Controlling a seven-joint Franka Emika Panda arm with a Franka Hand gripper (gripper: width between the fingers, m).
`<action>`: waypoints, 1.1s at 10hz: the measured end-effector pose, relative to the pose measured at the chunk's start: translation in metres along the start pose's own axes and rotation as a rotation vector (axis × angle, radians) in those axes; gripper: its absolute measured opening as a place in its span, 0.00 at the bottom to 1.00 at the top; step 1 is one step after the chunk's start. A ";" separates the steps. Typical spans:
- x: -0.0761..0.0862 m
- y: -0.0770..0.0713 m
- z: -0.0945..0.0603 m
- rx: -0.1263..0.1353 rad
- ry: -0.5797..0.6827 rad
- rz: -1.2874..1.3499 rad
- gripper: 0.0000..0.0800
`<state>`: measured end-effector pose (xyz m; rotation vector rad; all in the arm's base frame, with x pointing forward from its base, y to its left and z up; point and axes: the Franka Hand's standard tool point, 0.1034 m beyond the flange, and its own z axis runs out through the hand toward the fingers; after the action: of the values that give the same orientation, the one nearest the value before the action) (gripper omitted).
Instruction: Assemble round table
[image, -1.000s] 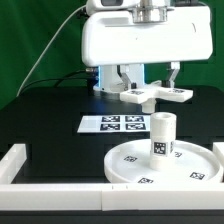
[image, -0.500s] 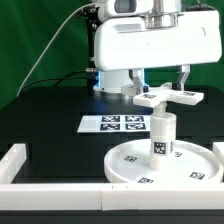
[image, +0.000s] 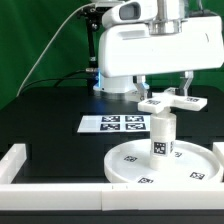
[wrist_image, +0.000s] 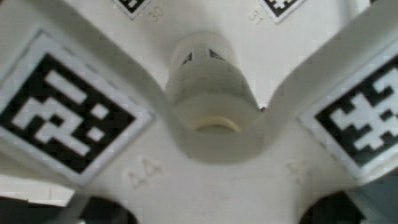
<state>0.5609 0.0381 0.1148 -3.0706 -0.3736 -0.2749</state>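
The large white round disc (image: 165, 165) lies on the black table at the front, to the exterior view's right. The short cylindrical leg (image: 161, 134) stands upright on its central hub. My gripper (image: 167, 93) is shut on the small cross-shaped foot (image: 172, 102) and holds it in the air just above and slightly right of the leg's top. In the wrist view the cross foot (wrist_image: 210, 120) fills the picture, its tagged arms spreading out and the leg's hollow top in the middle. The fingertips show at the bottom, on either side of the foot.
The marker board (image: 117, 124) lies flat on the table left of the leg. Long white border rails (image: 45, 187) run along the front and the left corner. The robot's white base (image: 150, 50) stands behind.
My gripper has carried the cross foot to the exterior view's right and slightly down, closer to the top of the leg. Disc and leg have not moved.
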 end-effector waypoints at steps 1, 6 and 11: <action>0.000 0.000 0.004 -0.001 0.001 -0.001 0.56; 0.002 0.001 0.004 -0.002 0.023 0.020 0.56; 0.002 0.002 0.006 0.031 0.042 0.605 0.56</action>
<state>0.5639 0.0371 0.1095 -2.9556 0.5410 -0.2952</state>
